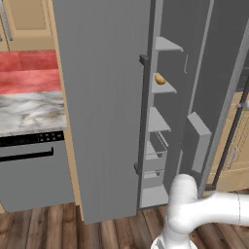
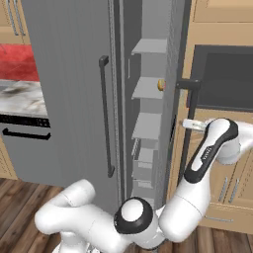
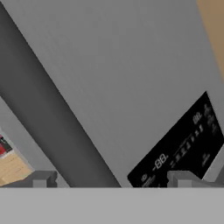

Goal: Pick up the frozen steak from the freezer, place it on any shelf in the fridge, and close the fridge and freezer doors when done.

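Gripper [image 3: 111, 179] spread wide and empty, close up against the freezer door [image 3: 131, 78] beside its dark dispenser panel [image 3: 183, 148] (steak nowhere near), freezer [image 1: 160, 126] stood ajar.

a floor of brown wood planks [image 1: 44, 228] is laid across the kitchen. to the left, a marble-patterned countertop [image 1: 29, 109] is set under a red tiled backsplash [image 1: 29, 73], with pale wooden upper cabinets [image 1: 26, 22] mounted above. beneath the countertop a grey dishwasher [image 1: 34, 175] with a dark bar handle is fitted. to the right, light wooden cabinetry [image 2: 217, 22] is built around a dark wall oven [image 2: 225, 79]. the room is evenly lit.
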